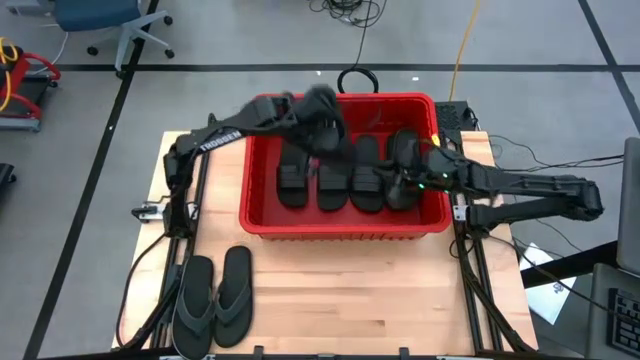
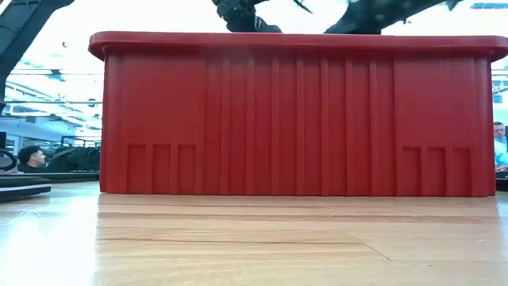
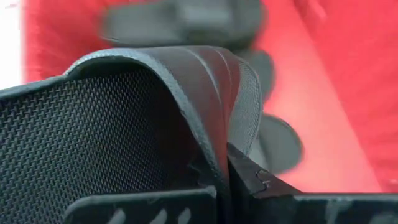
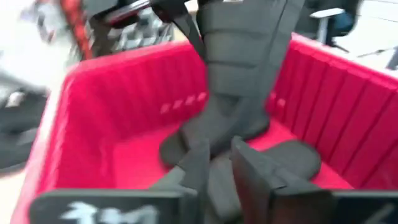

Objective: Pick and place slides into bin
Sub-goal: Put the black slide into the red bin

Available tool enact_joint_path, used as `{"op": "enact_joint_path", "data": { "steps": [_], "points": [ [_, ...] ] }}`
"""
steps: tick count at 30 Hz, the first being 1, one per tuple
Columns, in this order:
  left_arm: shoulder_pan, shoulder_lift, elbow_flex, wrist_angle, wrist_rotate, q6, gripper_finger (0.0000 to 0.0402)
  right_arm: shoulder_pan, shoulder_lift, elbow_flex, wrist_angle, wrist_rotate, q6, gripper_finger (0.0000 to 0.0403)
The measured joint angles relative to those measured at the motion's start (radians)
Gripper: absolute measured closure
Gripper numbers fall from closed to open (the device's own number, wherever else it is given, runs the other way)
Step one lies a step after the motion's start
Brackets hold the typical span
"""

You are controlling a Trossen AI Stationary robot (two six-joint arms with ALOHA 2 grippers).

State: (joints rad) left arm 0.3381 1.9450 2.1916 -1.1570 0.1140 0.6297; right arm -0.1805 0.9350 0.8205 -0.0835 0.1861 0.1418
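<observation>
Left gripper [image 1: 322, 118], over the upper middle of the bin [image 1: 262, 222]: fingers [image 3: 249, 180] pinched on the ribbed strap of a black slide [image 3: 112, 124], held above the bin floor. Right gripper [image 1: 405, 182], low at the bin's right side: fingers [image 4: 261, 174] opening to let go of another slide [image 4: 242, 68]. Four slides [image 1: 330, 175] are abreast inside. Wooden table [image 1: 350, 300]; two grey flip-flops [image 1: 212, 300] at lower left, well apart from both grippers. A person [image 2: 32, 157] sits in the room beyond

Red bin [image 1: 262, 212], ribbed slatted walls, black cable loop behind it. Black slides [image 1: 327, 177] inside; dark grey flip-flops [image 1: 213, 298] on pale wood-grain desk [image 1: 350, 300].
</observation>
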Motion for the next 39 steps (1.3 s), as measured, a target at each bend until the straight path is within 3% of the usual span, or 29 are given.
{"op": "enact_joint_path", "data": {
  "steps": [6,12,20,24,29,39],
  "points": [
    [0.078,-0.002,0.104,0.033,0.108,-0.069,0.0401,-0.087,0.097,0.000,0.238,0.053,0.083,0.0272],
    [0.116,0.001,0.107,0.046,0.171,-0.095,0.0401,-0.138,0.098,0.001,0.279,0.126,0.143,0.0257],
    [0.114,0.001,0.100,0.054,0.182,-0.101,0.0401,-0.161,0.097,0.014,0.294,-0.022,0.189,0.0257],
    [0.114,0.002,0.092,0.067,0.134,-0.123,0.0401,-0.161,0.094,0.050,0.331,-0.108,0.192,0.0257],
    [0.108,0.013,0.091,0.156,0.022,-0.208,0.0401,-0.160,0.082,0.057,0.420,-0.112,0.215,0.0257],
    [0.085,0.017,0.092,0.374,0.083,-0.424,0.0401,-0.161,0.082,0.057,0.408,-0.110,0.226,0.0257]
  ]
}}
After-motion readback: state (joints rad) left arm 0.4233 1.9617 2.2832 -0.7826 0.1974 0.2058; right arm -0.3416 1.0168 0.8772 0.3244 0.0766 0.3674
